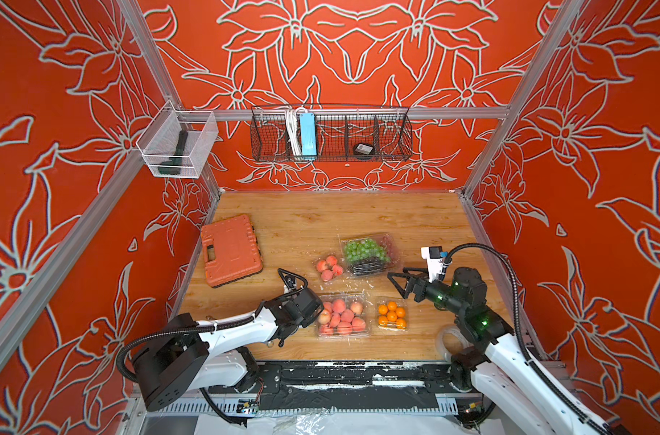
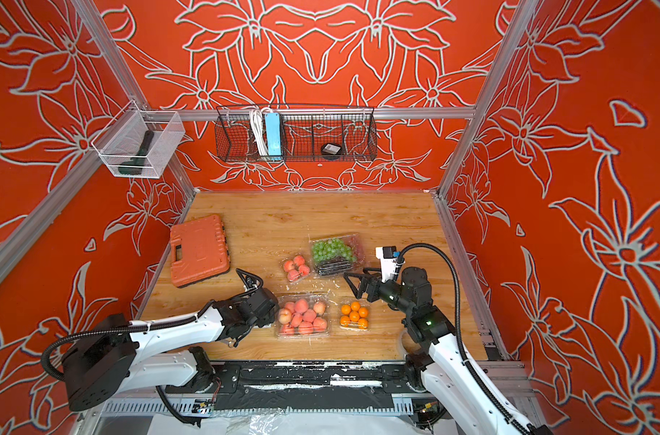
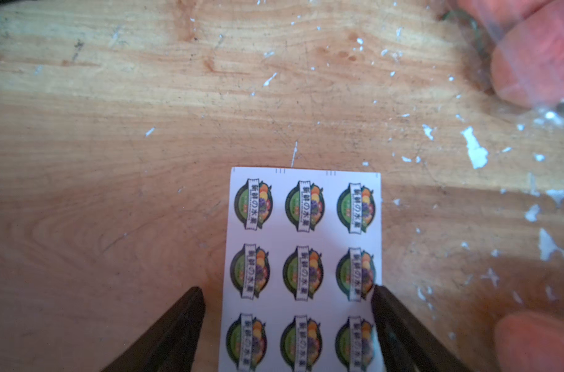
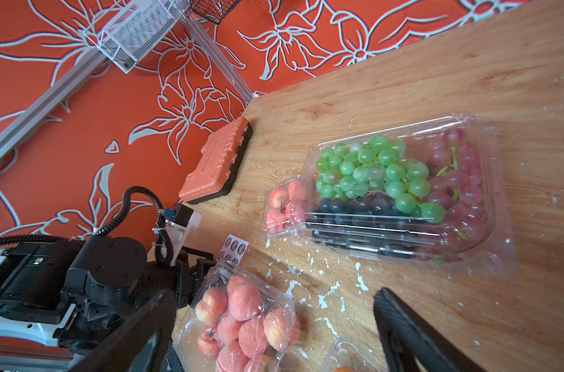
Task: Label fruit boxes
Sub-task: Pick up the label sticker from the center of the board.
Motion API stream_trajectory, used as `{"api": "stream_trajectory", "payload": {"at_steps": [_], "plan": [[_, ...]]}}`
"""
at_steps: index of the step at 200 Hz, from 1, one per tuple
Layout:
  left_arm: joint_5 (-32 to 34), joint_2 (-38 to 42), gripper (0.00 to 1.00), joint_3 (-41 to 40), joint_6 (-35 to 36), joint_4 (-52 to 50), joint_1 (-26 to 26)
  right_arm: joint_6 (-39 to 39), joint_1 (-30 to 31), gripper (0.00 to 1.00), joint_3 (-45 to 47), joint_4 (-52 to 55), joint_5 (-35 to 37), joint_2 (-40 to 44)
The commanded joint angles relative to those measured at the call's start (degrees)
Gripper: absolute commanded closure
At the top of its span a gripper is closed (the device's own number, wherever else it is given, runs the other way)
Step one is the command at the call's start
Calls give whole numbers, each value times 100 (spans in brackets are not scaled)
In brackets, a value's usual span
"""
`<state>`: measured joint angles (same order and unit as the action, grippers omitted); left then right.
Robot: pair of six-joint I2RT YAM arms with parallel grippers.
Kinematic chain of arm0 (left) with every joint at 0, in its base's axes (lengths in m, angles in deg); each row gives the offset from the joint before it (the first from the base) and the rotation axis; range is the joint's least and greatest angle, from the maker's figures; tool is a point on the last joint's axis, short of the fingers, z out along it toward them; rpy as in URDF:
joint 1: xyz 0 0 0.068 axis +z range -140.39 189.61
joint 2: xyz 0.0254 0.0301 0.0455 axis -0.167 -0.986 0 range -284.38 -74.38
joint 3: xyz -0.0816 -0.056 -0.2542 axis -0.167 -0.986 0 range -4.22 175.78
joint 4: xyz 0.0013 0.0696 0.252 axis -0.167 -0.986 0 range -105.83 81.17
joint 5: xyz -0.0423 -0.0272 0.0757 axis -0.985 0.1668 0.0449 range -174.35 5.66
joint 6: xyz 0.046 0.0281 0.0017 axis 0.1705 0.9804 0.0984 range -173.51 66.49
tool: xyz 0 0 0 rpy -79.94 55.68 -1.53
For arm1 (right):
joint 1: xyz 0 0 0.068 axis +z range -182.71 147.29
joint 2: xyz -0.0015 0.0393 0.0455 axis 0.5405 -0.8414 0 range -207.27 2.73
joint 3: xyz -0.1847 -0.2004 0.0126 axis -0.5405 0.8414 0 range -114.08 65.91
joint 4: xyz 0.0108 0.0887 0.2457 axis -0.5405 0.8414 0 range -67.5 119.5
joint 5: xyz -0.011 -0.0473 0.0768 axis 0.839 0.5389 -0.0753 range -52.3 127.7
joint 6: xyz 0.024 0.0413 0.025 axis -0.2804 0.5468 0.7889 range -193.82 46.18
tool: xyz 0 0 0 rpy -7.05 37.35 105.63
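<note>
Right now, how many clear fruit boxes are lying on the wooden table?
4. Front row: large peach box and, on its right, orange box. Behind them: small peach box with grape box on its right. None seems to be hidden.

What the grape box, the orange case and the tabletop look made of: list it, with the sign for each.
Grape box: thin clear plastic, glossy; the grapes show through and its ribs glint.
Orange case: hard moulded plastic, fairly matt; ribbed lid, moulded handle.
Tabletop: wood or wood-look laminate, cannot tell which; grain lines, white flecks.
</note>
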<state>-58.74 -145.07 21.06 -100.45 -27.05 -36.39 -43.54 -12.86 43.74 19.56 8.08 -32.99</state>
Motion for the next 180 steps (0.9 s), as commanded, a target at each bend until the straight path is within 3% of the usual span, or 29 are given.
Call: {"api": "stream_trajectory", "payload": {"at_steps": [1, 29, 63, 75, 109, 180], "plan": [[-208, -335, 24, -88, -41, -293, 56, 38, 27, 2, 99, 46, -61, 181], [-211, -660, 40, 82, -55, -401, 48, 47, 31, 2, 125, 124, -38, 366], [-218, -587, 48, 39, -26, -349, 56, 65, 27, 2, 143, 156, -29, 457], [-185, -545, 57, 26, -9, -323, 55, 69, 27, 2, 151, 154, -26, 437], [-104, -239, 64, -137, 119, -21, 168, 114, 27, 2, 161, 92, -91, 375], [16, 915, 67, -230, 626, 414, 488, 44, 291, 5, 86, -186, -254, -25]]}}
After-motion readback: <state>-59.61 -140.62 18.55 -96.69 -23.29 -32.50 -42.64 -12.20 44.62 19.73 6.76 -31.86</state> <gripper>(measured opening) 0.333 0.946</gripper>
